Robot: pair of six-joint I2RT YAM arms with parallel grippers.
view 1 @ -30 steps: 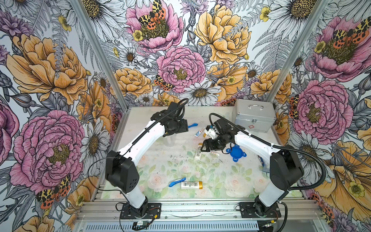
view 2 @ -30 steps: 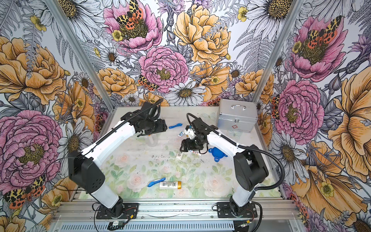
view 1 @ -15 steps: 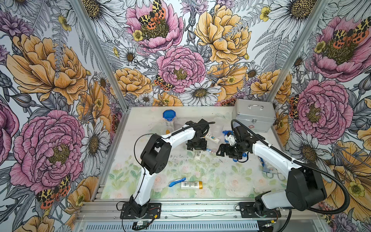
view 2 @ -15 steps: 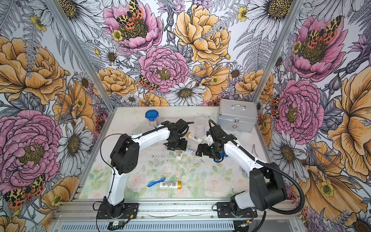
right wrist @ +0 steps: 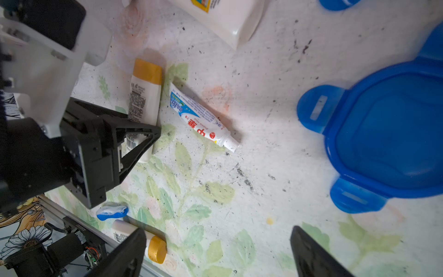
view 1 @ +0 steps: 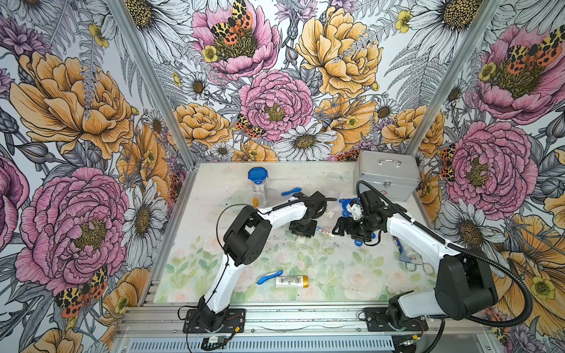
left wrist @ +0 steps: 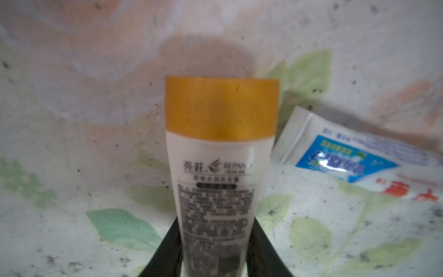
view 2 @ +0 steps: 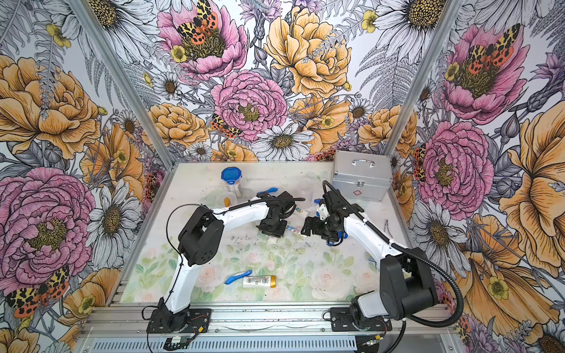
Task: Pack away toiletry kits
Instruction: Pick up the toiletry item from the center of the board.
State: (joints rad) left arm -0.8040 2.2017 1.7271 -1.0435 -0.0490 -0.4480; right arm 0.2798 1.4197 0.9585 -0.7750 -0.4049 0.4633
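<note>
A white gold-capped bottle (left wrist: 219, 153) lies on the floral mat with my left gripper (left wrist: 217, 223) shut on its lower body. In both top views this sits mid-table: left gripper (view 1: 301, 233), bottle (view 1: 301, 240). A tiny toothpaste tube (right wrist: 201, 117) lies just beside the bottle, between the two grippers (view 1: 324, 230). My right gripper (right wrist: 218, 251) is open over bare mat, facing the tube (view 1: 337, 227). A loose blue four-tabbed lid (right wrist: 383, 134) rests close to the right gripper. At the back left a clear cup with a blue lid on it (view 1: 257, 180) stands upright.
A second bottle (view 1: 292, 281) and a blue toothbrush (view 1: 269, 276) lie near the front edge. Another toothbrush (view 1: 292, 192) and clear cups (view 1: 333, 186) sit at the back. The silver case (view 1: 388, 174) stands in the back right corner. A third bottle (right wrist: 223, 14) lies near the lid.
My left arm swung from the back left to mid-table and its jaws closed on the bottle. The right gripper shifted slightly right and stayed open.
</note>
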